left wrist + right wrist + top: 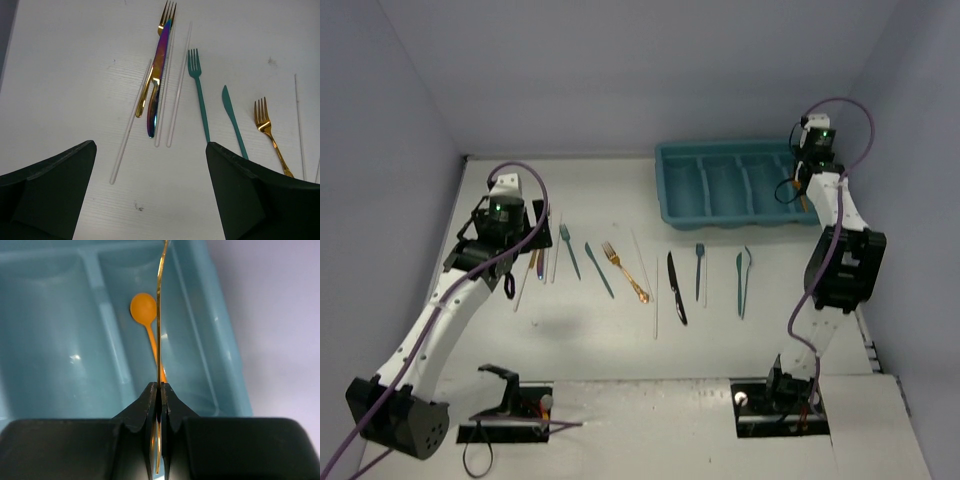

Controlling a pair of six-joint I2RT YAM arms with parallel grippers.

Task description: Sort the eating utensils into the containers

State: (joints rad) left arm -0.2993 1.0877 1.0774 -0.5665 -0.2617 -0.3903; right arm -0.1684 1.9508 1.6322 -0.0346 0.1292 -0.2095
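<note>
**A:** Right wrist view first: where is the piece in hand?

**B:** The gold utensil is pinched edge-on in the right claw, whose jaws are pressed together on its handle. It is too thin from here to tell fork from spoon. Its long axis runs straight away from the claw, over the end compartment of the teal cutlery tray. It hangs over one orange spoon lying on that compartment's floor.

**A:** So what does the drop turn on?

**B:** On that alignment, I'd judge. The piece looks askew to the compartment's walls, its far end reaching the outer one, so parting the jaws now may not land it beside the spoon. How high it hangs above the floor I cannot tell.

**A:** And the tray?

**B:** There is one tray, at the far right corner of the table.

**A:** The other arm?

**B:** The left claw hangs over the table's left side, jaws wide apart with nothing between them. Just ahead of it one iridescent knife lies on top of one gold fork, both pointing lengthwise away from the claw. The left arm is far nearer these than the right.

**A:** Count the rest there.

**B:** One teal fork, one teal knife and a second gold fork. I can also make out five pale chopsticks, three of them beside the iridescent knife. The top view adds one black knife near the table's middle.
</note>
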